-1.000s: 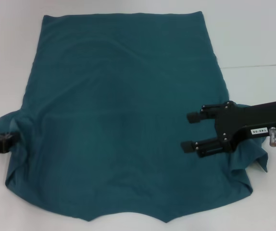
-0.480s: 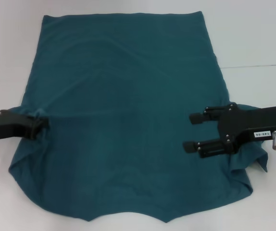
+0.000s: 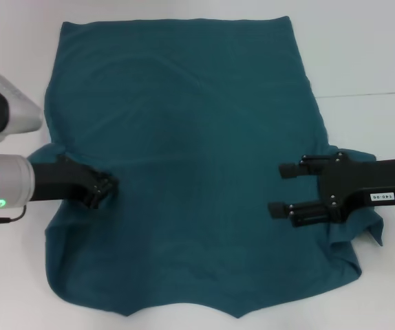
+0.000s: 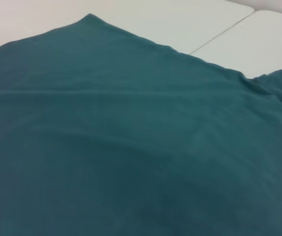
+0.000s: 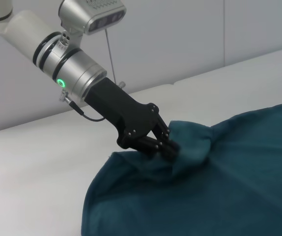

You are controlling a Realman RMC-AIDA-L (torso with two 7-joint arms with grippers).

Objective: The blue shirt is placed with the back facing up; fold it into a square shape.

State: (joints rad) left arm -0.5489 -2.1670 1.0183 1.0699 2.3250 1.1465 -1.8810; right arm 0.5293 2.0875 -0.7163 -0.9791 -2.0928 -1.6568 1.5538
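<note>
The blue shirt point(image 3: 190, 124) lies spread flat on the table, plain side up, and fills most of the head view. My left gripper point(image 3: 107, 187) is shut on a bunched fold of the shirt's left edge and holds it over the shirt body. The right wrist view shows this pinch point(image 5: 173, 149) with the fabric point(image 5: 229, 187) lifted into a peak. My right gripper point(image 3: 282, 190) is open and empty, just above the shirt's right side. The left wrist view shows shirt fabric point(image 4: 131, 147) with the white table beyond it.
The white table point(image 3: 363, 55) surrounds the shirt, with a seam line point(image 3: 369, 93) on the right. The shirt's right sleeve point(image 3: 363, 230) lies rumpled under my right gripper's body. The shirt's near hem stops just short of the head view's lower edge.
My left gripper has moved right, from the shirt's left edge onto its body, pulling the pinched edge inward. My right gripper has drifted slightly right and stayed open.
</note>
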